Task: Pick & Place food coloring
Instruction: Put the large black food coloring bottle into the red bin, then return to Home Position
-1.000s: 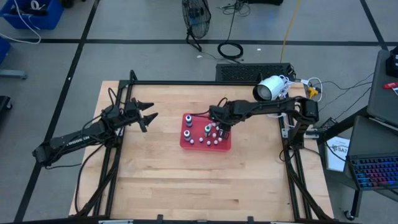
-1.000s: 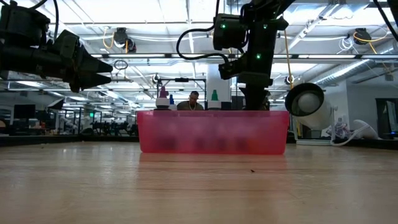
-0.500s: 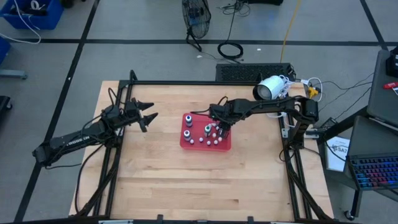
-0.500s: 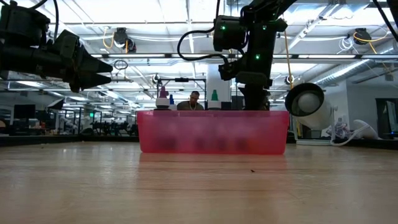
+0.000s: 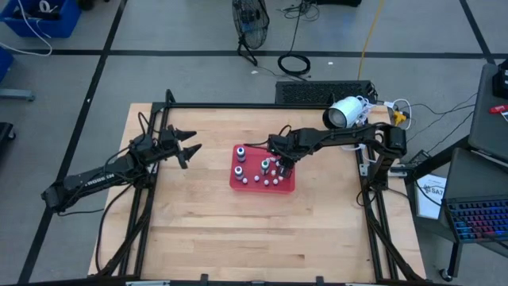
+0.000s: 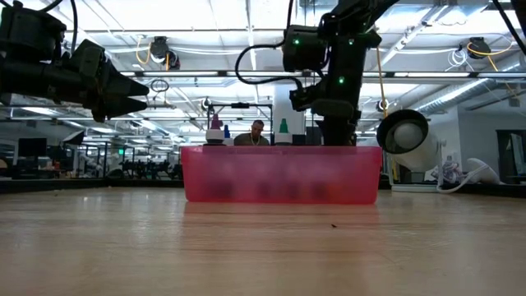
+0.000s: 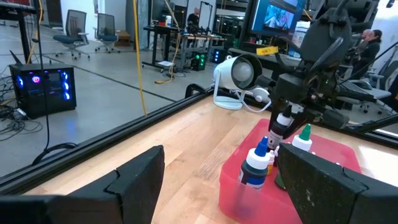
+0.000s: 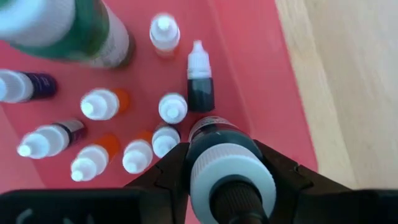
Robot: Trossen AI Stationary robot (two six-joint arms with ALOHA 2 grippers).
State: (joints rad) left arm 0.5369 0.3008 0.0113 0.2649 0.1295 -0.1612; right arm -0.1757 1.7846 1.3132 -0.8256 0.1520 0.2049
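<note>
1. The right gripper point(image 8: 230, 180) hangs over the red tray point(image 5: 235, 182), its fingers point(image 8: 163, 175) closed on a dark food coloring bottle point(image 8: 225, 163).
2. More bottles point(image 8: 99, 103) stand in the tray on the worktop point(image 5: 206, 230).
3. The left gripper point(image 5: 187, 147) waits beside the tray, fingers point(image 7: 134, 177) apart and empty.

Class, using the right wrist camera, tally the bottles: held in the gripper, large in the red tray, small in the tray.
teal bottle held in right gripper: 1
large green bottle: 1
small dropper bottles: 9
Total: 11
</note>
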